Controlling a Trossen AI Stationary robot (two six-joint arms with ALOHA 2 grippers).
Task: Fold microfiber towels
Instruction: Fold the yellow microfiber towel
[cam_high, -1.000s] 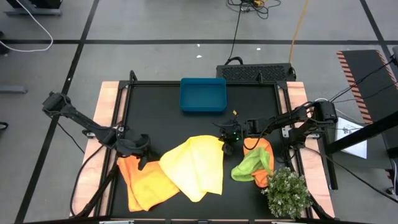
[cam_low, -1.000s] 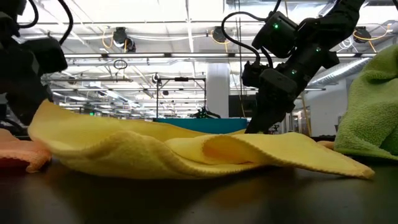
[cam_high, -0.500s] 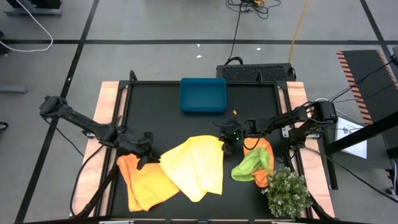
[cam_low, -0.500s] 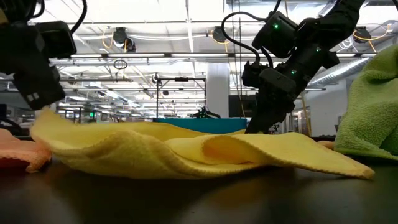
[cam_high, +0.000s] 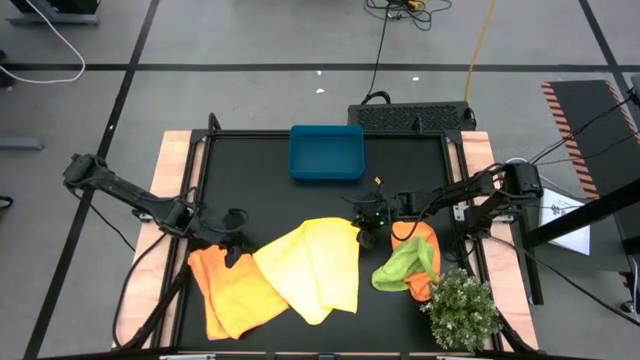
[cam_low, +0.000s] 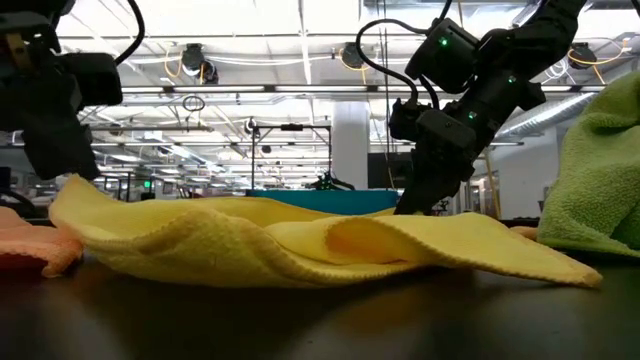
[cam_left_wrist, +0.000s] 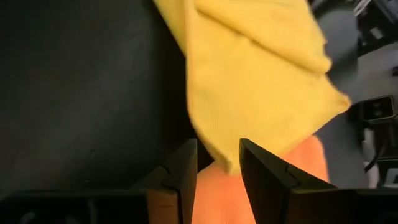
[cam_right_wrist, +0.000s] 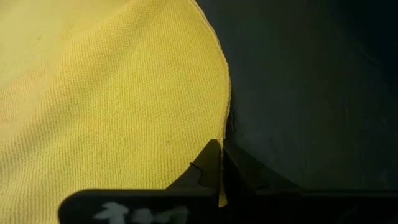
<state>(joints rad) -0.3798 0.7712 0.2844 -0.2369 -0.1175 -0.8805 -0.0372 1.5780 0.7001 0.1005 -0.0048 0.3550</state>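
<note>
The pale yellow towel (cam_high: 310, 268) is lying spread mid-table, overlapping the orange towel (cam_high: 228, 292) on its left. The left gripper (cam_high: 236, 246) is reaching low from the left, fingers parted narrowly over the yellow towel's left corner. The right gripper (cam_high: 366, 236) is angling down, pinching the towel's far right corner.
</note>
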